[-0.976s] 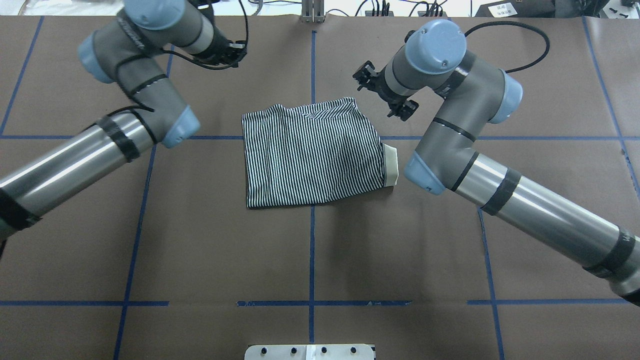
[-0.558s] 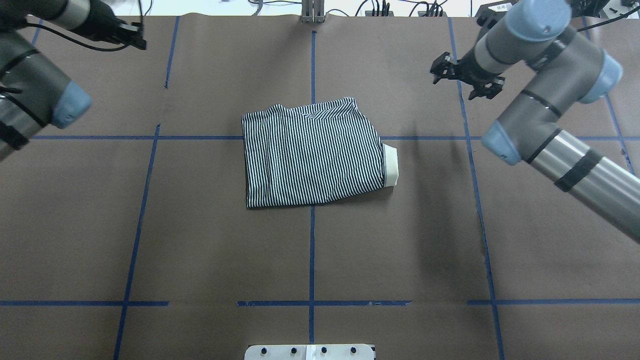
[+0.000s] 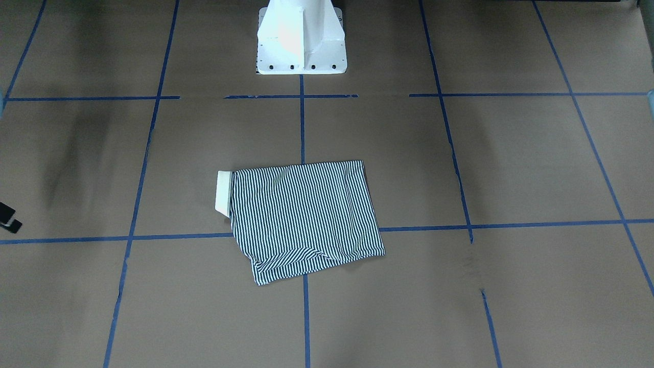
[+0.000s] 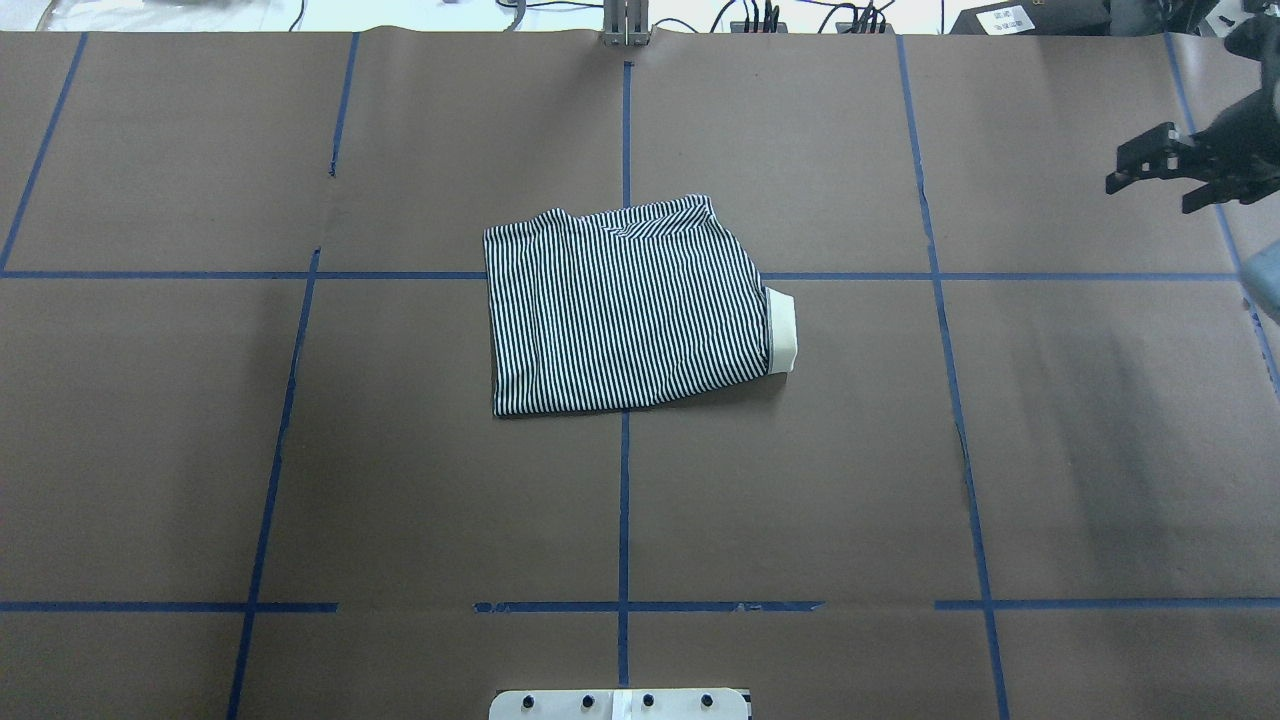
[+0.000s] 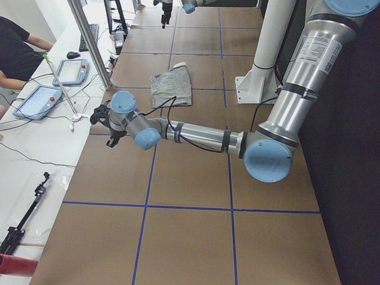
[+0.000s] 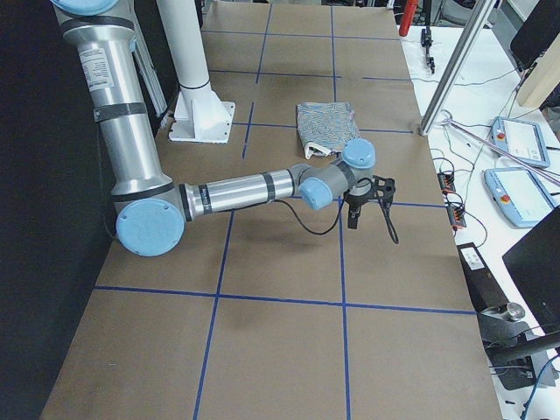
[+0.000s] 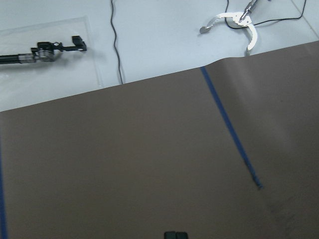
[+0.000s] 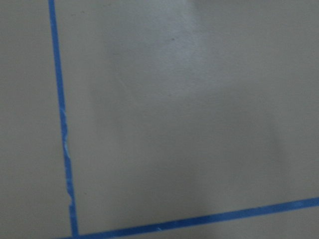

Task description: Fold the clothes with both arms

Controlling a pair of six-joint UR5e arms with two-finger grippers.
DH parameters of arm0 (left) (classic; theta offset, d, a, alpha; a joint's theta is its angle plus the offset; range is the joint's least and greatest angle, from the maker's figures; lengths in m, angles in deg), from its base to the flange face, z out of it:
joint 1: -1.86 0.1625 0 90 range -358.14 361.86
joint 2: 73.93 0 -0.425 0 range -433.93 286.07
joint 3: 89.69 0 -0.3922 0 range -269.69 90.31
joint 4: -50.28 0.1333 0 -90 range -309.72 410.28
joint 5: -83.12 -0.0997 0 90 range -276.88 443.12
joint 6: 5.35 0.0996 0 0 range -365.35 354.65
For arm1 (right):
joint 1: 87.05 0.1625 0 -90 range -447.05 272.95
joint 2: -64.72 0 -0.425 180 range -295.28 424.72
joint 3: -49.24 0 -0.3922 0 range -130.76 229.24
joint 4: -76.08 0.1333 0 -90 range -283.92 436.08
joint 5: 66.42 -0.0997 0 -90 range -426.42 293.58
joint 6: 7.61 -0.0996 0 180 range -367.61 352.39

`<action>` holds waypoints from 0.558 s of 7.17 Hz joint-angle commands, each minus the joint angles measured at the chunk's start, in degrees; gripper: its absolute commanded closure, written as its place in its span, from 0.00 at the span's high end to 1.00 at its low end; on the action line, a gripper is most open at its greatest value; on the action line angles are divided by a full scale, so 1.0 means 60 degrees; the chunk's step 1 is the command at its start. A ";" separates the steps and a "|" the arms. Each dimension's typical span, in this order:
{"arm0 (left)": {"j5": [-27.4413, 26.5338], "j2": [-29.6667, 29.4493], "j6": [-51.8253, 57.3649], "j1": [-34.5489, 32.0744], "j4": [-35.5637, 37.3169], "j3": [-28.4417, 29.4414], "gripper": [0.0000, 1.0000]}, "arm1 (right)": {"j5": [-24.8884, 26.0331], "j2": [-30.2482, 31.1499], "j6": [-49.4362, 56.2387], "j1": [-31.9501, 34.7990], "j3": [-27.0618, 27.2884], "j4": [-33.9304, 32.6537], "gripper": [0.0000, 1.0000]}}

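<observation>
- We find the polo shirt (image 4: 625,310) lying near the middle of the surface (image 4: 300,450), folded into a compact, roughly rectangular packet over a crossing of the blue tape lines (image 4: 940,400).
- The cream collar (image 4: 783,330) sticks out of the packet's edge on the robot's right. The edge farthest from the robot is slightly skewed, with an under-layer showing.
- Judgement: the folding looks essentially complete, and the step in hand appears to be parking both arms away from the garment.
- To do this well, we advise keeping both grippers high and clear of the cloth, so that nothing catches an edge and reopens the fold. If a tidier result is wanted, the skewed far edge and the protruding collar are the places to square up.
- Right gripper (image 4: 1152,190): it is near the far right corner of the surface in the overhead view, well apart from the shirt. Its fingers are spread, holding and touching nothing.
- Left gripper (image 5: 108,124): it hangs at the surface's far edge on the robot's left, well apart from the shirt. It shows clearly only in the side view, and its fingers are together. We see nothing in it.
- The white pedestal base (image 3: 300,41) stands at the robot's end of the surface.
</observation>
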 commanded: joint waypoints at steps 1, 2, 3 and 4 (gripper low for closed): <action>0.0629 0.0737 0.1007 -0.1090 0.0381 -0.0651 0.32 | -0.0183 0.1068 0.2968 0.1023 0.0177 -0.0759 1.00; 0.0629 0.0811 0.1254 -0.1224 0.1487 -0.1294 0.42 | -0.0183 0.1360 0.4186 0.1535 0.0336 -0.1462 1.00; 0.0615 0.1435 0.1778 -0.1254 0.2266 -0.1953 0.76 | -0.0154 0.1812 0.5257 0.1918 0.0425 -0.1759 1.00; 0.0615 0.1659 0.1929 -0.1370 0.2782 -0.2163 1.00 | -0.0153 0.2151 0.5630 0.2081 0.0716 -0.2168 1.00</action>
